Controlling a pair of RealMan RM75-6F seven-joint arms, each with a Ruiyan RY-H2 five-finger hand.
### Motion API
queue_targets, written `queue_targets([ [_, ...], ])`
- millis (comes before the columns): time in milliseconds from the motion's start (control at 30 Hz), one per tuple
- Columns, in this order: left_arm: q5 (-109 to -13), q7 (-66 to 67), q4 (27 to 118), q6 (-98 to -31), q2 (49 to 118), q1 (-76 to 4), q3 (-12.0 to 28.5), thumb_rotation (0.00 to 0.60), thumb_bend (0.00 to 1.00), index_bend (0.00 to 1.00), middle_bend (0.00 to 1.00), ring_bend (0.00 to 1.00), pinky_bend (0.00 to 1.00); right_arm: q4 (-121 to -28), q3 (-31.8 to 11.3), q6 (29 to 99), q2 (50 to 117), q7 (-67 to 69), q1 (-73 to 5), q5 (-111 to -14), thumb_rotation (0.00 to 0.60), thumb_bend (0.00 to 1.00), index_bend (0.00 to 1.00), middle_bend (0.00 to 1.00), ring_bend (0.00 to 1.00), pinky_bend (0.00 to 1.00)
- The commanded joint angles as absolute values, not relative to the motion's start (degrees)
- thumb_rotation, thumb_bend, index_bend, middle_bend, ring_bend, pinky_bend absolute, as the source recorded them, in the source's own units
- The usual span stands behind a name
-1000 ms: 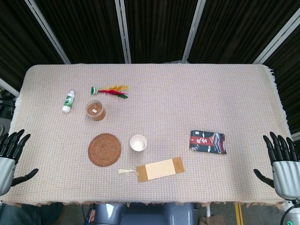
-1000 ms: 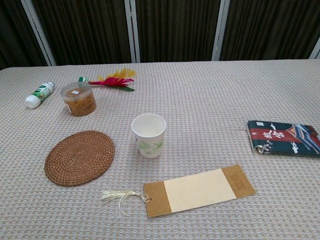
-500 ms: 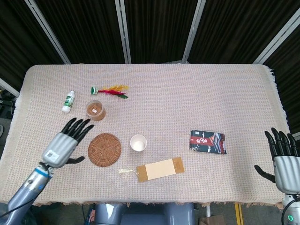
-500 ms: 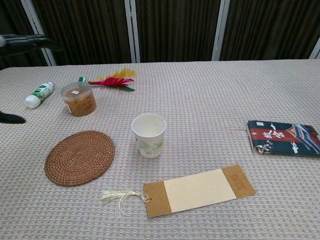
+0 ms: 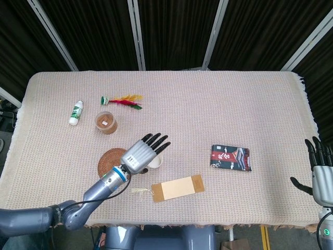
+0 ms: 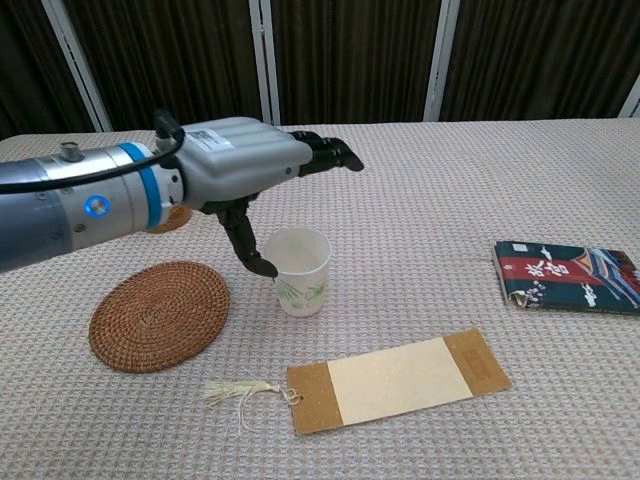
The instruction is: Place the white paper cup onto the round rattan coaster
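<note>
Left hand (image 6: 255,165): pale grey shell over the back, black fingers (image 6: 325,152) and black thumb; a small printed label showed on the back in the head view.
Left wrist: grey cylinder with a bright blue ring, a round blue mark, and a black cable looping over it.
Right hand (image 5: 321,174): grey back, black fingers, seen at the frame edge.

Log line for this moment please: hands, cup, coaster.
left hand: open, above white paper cup, not gripping | right hand: open, table's edge | cup: upright, beside round rattan coaster | placement: not yet done
</note>
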State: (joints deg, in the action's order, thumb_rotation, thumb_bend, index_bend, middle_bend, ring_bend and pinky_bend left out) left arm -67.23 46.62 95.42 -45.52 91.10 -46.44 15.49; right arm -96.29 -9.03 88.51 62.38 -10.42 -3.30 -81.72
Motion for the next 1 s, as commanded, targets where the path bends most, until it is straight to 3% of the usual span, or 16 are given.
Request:
queue_targets([
  [33,-63.6,50.2,91.6,-44.4,94.6,-49.5,14.9,0.600,0.00,0.06,0.00,0.04,0.17,-96.0,-9.3,88.2,62.4,-10.4,-3.5,-81.0,0.600,0.00,0.00,0.00,0.00,0.00],
  [167,-60.7,51.8,88.1,-44.5,97.7,-51.6,14.2,0.600,0.00,0.11,0.07,0.09,0.21,-95.4,-9.6,87.4,62.5,-10.3,-3.8,-79.9,0.600,0.00,0.00,0.00,0.00,0.00],
  [267,-59.7,51.8,86.2,-44.5,99.2,-52.4,14.1,0.600,0.00,0.19,0.21,0.18,0.27,-95.1,-9.9,87.1,62.6,-10.2,-3.9,-79.2,0.600,0.00,0.00,0.00,0.00,0.00],
  [333,-59.1,51.6,84.6,-44.6,100.3,-53.2,14.0,0.600,0.00,0.36,0.35,0.27,0.33,-94.9,-10.1,86.9,62.6,-10.1,-4.0,-78.8,0.600,0.00,0.00,0.00,0.00,0.00],
  [433,-58.6,50.6,83.4,-44.9,101.3,-53.8,13.9,0.600,0.00,0.50,0.46,0.34,0.39,-94.6,-10.2,86.7,62.6,-10.0,-4.1,-78.3,0.600,0.00,0.00,0.00,0.00,0.00],
  [733,-58.5,49.8,83.6,-47.9,100.6,-54.1,13.1,0.600,0.00,0.55,0.49,0.37,0.43,-94.3,-10.5,86.6,62.4,-9.0,-4.2,-77.7,0.600,0.00,0.00,0.00,0.00,0.00],
  [1000,-59.4,49.6,91.7,-52.3,93.9,-52.9,13.7,0.600,0.00,0.55,0.49,0.37,0.44,-95.0,-9.9,87.3,62.2,-9.1,-4.0,-78.9,0.600,0.00,0.00,0.00,0.00,0.00],
])
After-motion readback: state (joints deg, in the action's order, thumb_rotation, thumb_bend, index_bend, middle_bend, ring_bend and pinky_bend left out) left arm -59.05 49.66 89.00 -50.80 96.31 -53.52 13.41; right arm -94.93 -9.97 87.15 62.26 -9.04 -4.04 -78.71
